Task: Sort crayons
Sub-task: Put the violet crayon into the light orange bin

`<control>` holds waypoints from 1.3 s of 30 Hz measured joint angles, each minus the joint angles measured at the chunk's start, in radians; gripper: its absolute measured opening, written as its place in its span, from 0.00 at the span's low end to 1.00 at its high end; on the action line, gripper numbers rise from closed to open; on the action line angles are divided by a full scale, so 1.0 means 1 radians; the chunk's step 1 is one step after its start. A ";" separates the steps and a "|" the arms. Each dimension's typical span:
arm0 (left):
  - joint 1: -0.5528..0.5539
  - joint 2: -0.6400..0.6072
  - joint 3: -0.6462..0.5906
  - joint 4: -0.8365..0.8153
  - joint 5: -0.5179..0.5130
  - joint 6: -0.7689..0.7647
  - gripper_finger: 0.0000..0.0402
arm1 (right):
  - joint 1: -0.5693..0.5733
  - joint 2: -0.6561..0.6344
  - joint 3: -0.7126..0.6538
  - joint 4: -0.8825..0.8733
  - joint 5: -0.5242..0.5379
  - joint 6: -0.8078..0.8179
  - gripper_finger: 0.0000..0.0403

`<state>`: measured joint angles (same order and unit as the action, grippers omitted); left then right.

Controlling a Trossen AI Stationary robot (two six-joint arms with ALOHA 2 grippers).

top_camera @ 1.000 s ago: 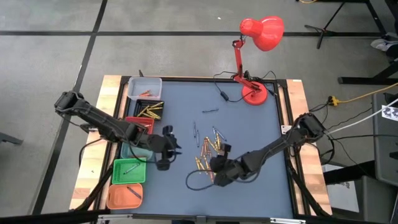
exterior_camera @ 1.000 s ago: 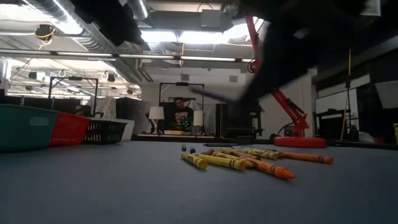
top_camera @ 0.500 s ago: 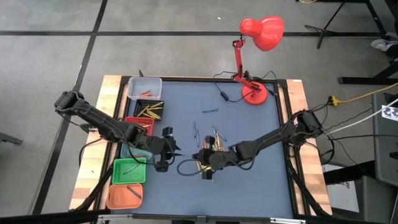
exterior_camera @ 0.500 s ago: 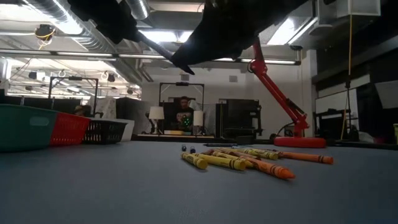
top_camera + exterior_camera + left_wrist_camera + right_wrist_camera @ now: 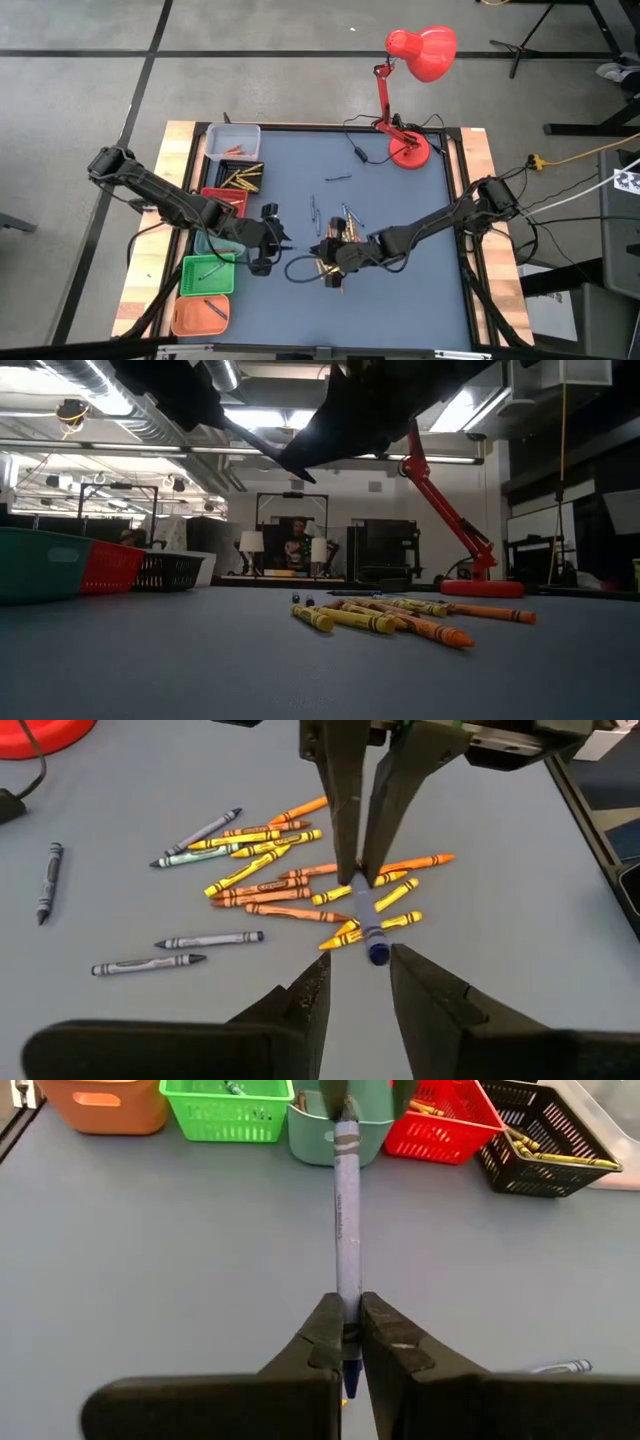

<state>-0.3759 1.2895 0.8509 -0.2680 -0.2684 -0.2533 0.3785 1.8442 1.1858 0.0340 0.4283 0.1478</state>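
My right gripper (image 5: 348, 1315) is shut on a blue crayon (image 5: 346, 1210) above the middle of the table (image 5: 400, 200). The crayon points toward my left gripper (image 5: 360, 970), which is open. The left gripper's fingertips stand on either side of the crayon's free end (image 5: 377, 952) without touching it. In the high view the two grippers face each other, left (image 5: 283, 240) and right (image 5: 318, 250). A loose pile of orange and yellow crayons (image 5: 290, 880) lies flat on the table below, and it also shows in the low view (image 5: 400, 615). My right gripper pinches the blue crayon between its two fingers near one end (image 5: 347, 1302); a short tip sticks out behind the fingers. The crayon runs on forward in line with the fingers, toward the table's left side. It is lifted clear of the table.
A row of bins stands along the table's left side: orange (image 5: 105, 1100), green (image 5: 230, 1110), teal (image 5: 375, 1140), red (image 5: 440, 1120), black (image 5: 540, 1140) and white (image 5: 232, 140). Grey crayons (image 5: 210, 938) lie apart from the pile. A red lamp (image 5: 410, 60) stands at the far right.
My right gripper has gone toward the table's left and far edges, up to my left gripper, and has then kept still.
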 joint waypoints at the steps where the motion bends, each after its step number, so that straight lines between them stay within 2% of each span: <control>1: 0.000 0.000 0.000 0.000 0.000 0.000 0.23 | 0.000 0.000 0.000 0.000 0.003 0.000 0.05; 11: 0.000 0.000 0.000 0.000 0.001 -0.001 0.23 | 0.000 -0.001 0.000 -0.010 0.020 0.000 0.05; 24: 0.000 0.000 0.000 0.002 -0.002 -0.001 0.23 | -0.013 -0.001 0.000 0.082 0.016 0.000 0.05; 39: 0.001 0.000 0.000 0.060 -0.010 0.001 0.23 | -0.021 -0.001 0.000 0.097 0.005 0.000 0.05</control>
<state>-0.3753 1.2896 0.8509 -0.2083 -0.2783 -0.2524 0.3580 1.8435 1.1858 0.1310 0.4335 0.1478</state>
